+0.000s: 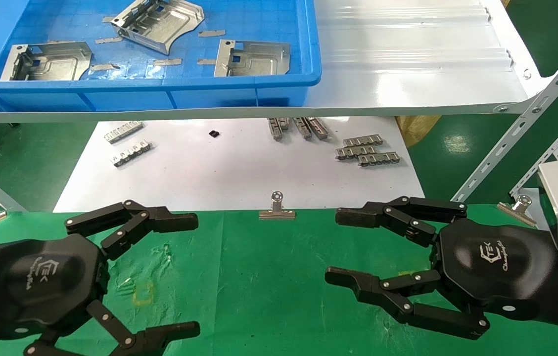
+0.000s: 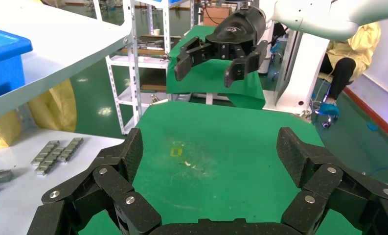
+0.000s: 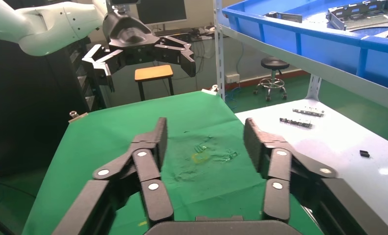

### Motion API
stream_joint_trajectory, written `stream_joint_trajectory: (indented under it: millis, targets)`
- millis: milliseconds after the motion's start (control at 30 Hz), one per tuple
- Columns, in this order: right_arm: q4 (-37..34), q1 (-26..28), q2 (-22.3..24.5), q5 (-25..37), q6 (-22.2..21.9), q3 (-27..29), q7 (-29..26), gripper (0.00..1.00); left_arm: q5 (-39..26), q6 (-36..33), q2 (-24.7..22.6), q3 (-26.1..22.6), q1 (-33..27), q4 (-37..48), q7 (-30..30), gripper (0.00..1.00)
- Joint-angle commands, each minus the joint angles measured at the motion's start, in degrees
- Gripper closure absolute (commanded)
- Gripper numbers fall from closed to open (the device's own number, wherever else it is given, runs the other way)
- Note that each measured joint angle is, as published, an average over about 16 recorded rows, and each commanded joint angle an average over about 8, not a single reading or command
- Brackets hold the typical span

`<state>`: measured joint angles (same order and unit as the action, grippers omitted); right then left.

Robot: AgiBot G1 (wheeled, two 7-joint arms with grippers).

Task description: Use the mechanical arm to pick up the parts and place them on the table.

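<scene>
Both grippers, left (image 1: 190,274) and right (image 1: 341,247), are held wide and empty; beyond them, stiff, slippery, sharp-edged parts (image 1: 252,58) are best pinched by the flange.

The 2 grippers are glossy black with a white logo. The left gripper (image 1: 180,274) and right gripper (image 1: 343,247) have black jointed fingers with silver screws, behind silver block wrists.

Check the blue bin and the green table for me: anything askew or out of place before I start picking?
One part in the blue bin lies rotated, unlike the other two. The green cloth is wrinkled near the yellow mark. Both grippers, left and right, hover open, empty.
</scene>
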<state>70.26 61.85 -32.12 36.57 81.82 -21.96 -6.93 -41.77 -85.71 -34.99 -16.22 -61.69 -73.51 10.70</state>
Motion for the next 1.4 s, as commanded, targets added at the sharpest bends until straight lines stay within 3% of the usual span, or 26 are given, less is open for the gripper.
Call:
stream_joint_trajectory:
  millis: [33,967,1133,1400]
  targets:
    - [0.0,0.0,0.0,0.0,0.0,0.0,0.0,1.0,0.0,0.0,0.0,0.0,0.0,0.0,0.0,0.0]
    - [0.0,0.0,0.0,0.0,0.0,0.0,0.0,1.0,0.1,0.1,-0.6,0.3,-1.4,0.0,-0.6,0.0]
    - [0.0,0.0,0.0,0.0,0.0,0.0,0.0,1.0,-2.2,1.6,-2.5,0.0,-8.2,2.5,-0.3,0.0]
    - [0.0,0.0,0.0,0.0,0.0,0.0,0.0,1.0,-14.3,5.6,-11.8,-5.5,-28.7,18.5,1.4,0.0]
